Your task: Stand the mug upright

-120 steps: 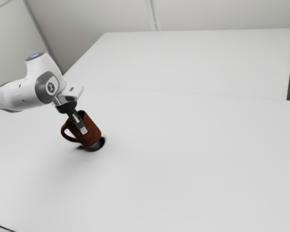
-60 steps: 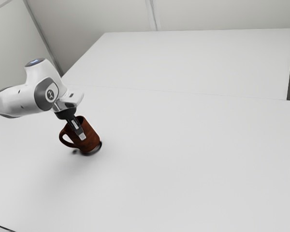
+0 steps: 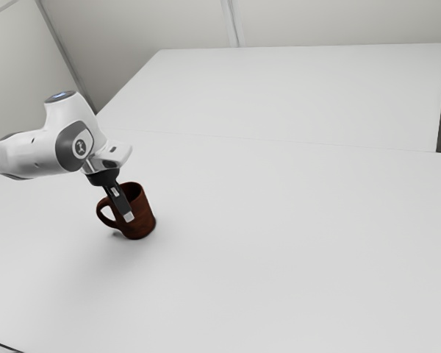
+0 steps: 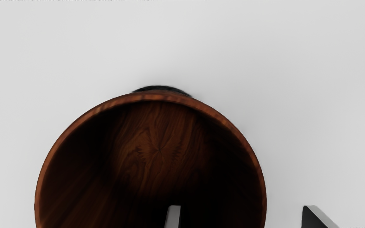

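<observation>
On the table [image 3: 279, 235], toward the exterior view's left, the mug [image 3: 142, 219] stands on its base with its mouth up; whether a slight tilt is left in it, I cannot tell. Its handle [image 3: 101, 213] points toward the exterior view's left. The arm [image 3: 29, 156] comes in from that side, and the gripper [image 3: 130, 214] slants down at the mug, with 1 finger in front of the mug's side, near the handle.

In the wrist view, the 2 fingers are apart, 1 inside the mug and 1 outside, with the mug's wall between them. Space shows between each finger and the wall, so they are not clamped on it. The rim [image 4: 157, 96] is a brown ring around the dark inside, and wood grain shows on the mug's floor [image 4: 160, 150]. A dark patch [image 4: 162, 88] lies on the table just past the rim, on the side away from the fingers.
</observation>
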